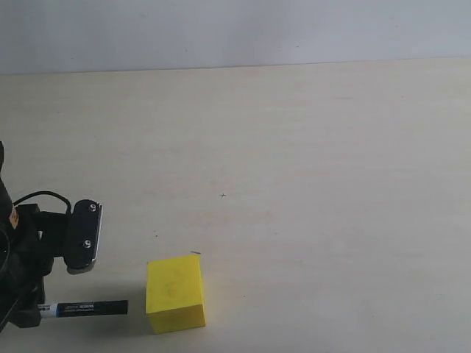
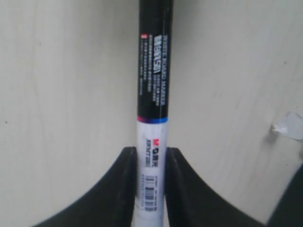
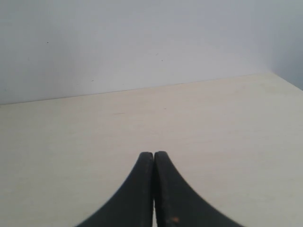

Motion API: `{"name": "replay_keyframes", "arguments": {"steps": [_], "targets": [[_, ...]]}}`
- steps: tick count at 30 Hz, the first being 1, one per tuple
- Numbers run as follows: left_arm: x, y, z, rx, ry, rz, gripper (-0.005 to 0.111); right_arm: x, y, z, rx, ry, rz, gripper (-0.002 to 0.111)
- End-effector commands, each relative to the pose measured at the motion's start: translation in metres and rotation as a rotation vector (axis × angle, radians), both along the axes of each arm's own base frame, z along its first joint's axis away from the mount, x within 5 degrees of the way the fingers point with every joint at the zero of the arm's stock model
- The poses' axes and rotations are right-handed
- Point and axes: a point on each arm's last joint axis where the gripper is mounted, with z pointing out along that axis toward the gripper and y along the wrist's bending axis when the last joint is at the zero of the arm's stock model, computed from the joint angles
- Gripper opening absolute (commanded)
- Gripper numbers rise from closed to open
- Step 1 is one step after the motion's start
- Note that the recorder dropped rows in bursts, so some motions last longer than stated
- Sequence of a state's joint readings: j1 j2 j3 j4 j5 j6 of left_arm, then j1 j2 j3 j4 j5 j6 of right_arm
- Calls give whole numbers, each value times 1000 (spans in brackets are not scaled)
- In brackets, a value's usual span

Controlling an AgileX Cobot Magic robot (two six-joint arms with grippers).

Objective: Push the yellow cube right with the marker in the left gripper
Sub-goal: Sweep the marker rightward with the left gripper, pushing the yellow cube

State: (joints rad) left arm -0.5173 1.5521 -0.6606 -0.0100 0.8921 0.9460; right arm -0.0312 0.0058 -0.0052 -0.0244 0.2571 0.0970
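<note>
The yellow cube (image 1: 175,293) sits on the pale table near the front, left of centre. Left of it, my left gripper (image 1: 38,309) is shut on the marker (image 1: 90,307), which lies level and points right at the cube. A small gap separates the marker's black tip from the cube's left face. In the left wrist view the marker (image 2: 152,118) runs out from between the black fingers (image 2: 127,189), which clamp its white barrel; the cube is out of that view. My right gripper (image 3: 154,155) is shut on nothing above bare table, and it does not show in the exterior view.
The light wooden table (image 1: 309,162) stretches right of the cube and back to a pale wall (image 1: 235,29). A small scrap of clear tape (image 2: 289,126) lies on the table beside the marker. The left arm's black body (image 1: 29,250) fills the lower left corner.
</note>
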Motion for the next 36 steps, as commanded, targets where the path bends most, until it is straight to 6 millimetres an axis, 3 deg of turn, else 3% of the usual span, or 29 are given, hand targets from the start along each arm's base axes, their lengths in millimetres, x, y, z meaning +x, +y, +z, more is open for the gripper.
{"name": "replay_keyframes", "arguments": {"steps": [1, 8, 15, 22, 27, 36], "targets": [[-1, -1, 2, 9, 12, 3, 0, 0, 0, 0, -9, -14, -5, 0], [11, -9, 0, -70, -104, 65, 0, 0, 0, 0, -9, -14, -5, 0], [21, -53, -2, -165, -113, 30, 0, 0, 0, 0, -9, -14, -5, 0], [21, -40, 0, -40, -62, 39, 0, 0, 0, 0, -9, -14, -5, 0], [10, -28, 2, 82, 72, 48, 0, 0, 0, 0, -9, -14, -5, 0], [16, -53, 1, -126, -31, 140, 0, 0, 0, 0, -9, -14, -5, 0]]}}
